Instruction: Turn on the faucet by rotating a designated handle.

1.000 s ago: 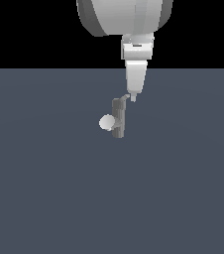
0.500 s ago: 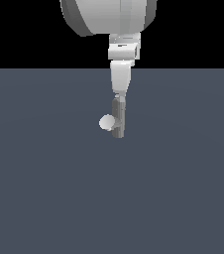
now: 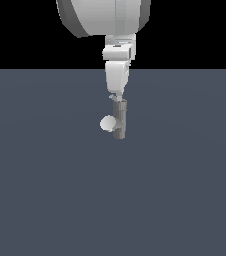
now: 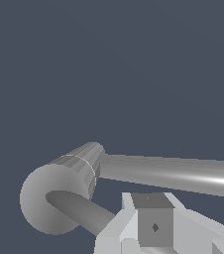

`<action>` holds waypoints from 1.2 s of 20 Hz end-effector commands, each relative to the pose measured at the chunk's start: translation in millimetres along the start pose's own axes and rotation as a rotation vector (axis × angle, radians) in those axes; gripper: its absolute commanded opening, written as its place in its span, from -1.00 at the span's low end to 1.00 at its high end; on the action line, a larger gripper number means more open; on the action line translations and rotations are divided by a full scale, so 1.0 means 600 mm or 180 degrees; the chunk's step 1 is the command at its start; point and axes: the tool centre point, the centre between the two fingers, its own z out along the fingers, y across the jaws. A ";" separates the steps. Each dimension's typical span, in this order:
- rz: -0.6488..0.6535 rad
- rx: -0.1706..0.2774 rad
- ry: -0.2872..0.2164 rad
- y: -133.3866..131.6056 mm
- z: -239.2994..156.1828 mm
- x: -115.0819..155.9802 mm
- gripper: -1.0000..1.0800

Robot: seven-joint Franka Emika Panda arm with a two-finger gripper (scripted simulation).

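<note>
In the exterior view the faucet is a small dark grey upright post with a pale round spout end on the exterior view's left. My gripper hangs straight down, its tip at the post's top. No separate handle shows there. In the wrist view a long light grey bar, the handle, runs from a short drum with a round pale end past one pale finger. A darker rod crosses that round end and disappears under the finger. The frames do not show whether the jaws are open or shut.
The faucet stands alone on a flat dark blue-grey floor. The big white arm comes down from above at the back. Nothing else is in view.
My gripper has moved toward the exterior view's left, from beside the post's top to directly over it. The faucet post and spout end have not visibly moved.
</note>
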 end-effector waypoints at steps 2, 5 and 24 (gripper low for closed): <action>-0.0110 -0.0031 -0.0022 -0.003 0.009 -0.053 -1.00; -0.0132 -0.0044 -0.0025 -0.010 0.013 -0.074 -1.00; -0.0006 -0.0036 0.0017 -0.079 0.005 -0.073 -1.00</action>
